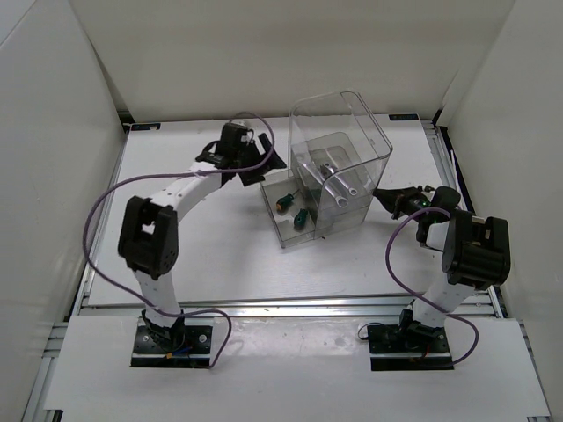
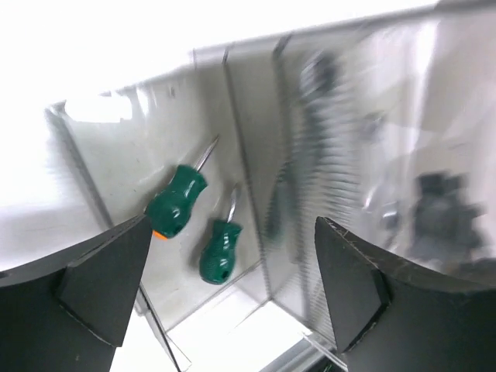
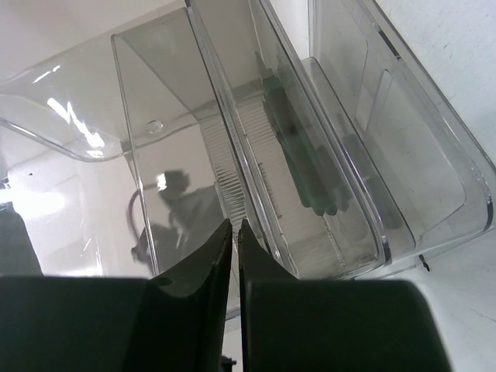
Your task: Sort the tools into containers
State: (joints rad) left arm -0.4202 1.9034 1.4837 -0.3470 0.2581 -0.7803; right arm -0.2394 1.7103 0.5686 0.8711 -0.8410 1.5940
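The clear bin [image 1: 369, 132] stands on the worktop [image 1: 202, 255] between the two arms. From what shows, the sorting looks all but finished. The two screwdrivers [image 2: 177, 203] [image 2: 220, 249] lie side by side in the bin's lowest, outermost compartment, on the side facing the left arm. The two wrenches [image 1: 330, 176] [image 1: 348, 190] lie in the next step further inside the bin. Through the bin's right wall the right wrist view shows a dark green shape that I take for the pliers [image 3: 298, 147]. It is in an inner compartment behind a ribbed divider, though I cannot tell which one.

The left hand [image 1: 257, 169] hovers just beside the bin's low compartment, above the screwdrivers. Its fingers [image 2: 101, 287] are spread wide and hold nothing. The right hand [image 3: 235, 225] is at the bin's right side with its fingers pressed together, only a sliver of gap between them, and nothing is gripped. Its tips point at the wall, and I cannot say whether they touch it.

With no tool seen lying outside the bin, the step in hand is probably to adjust a screwdriver with the left hand. To get clear afterwards, the left hand should rise straight up from the bin before swinging back, so that an open finger does not catch the thin compartment wall. The right hand should back straight off from the bin's wall rather than sweep along it. The bin is light, tall and smooth, so a sideways nudge could slide or tip it and spill the sorted tools.
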